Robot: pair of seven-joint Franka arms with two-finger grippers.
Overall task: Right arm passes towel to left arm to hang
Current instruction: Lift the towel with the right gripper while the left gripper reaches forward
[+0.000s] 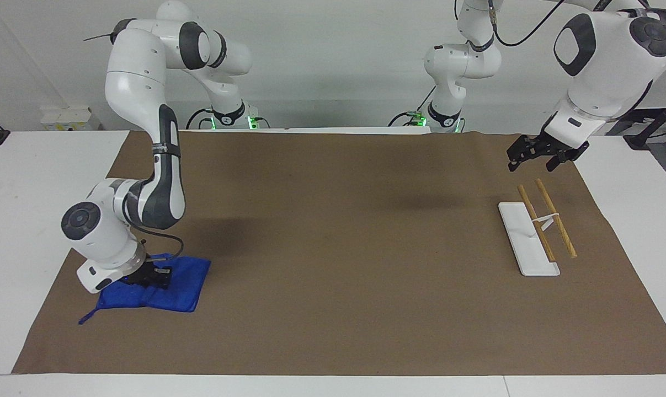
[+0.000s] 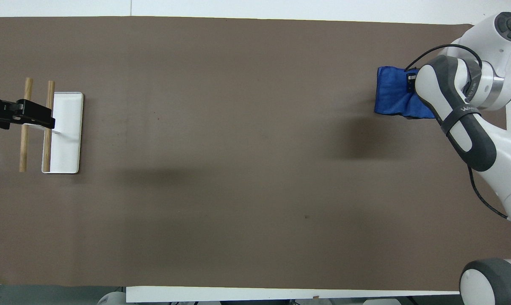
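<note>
Gathering the towel (image 1: 167,289) at the right arm's end of the table

The right gripper (image 1: 155,277) is down on the bunched blue cloth, though whether it is pinched shut on a fold, so the towel can be lifted for the pass, I cannot tell; its thin loop (image 1: 87,318) trails off one corner onto the brown mat (image 1: 333,275). The left gripper (image 1: 542,154) waits in the air over the rack (image 1: 537,231) of two wooden rods on a white base, its fingers parted. Nothing lies between the arms
</note>
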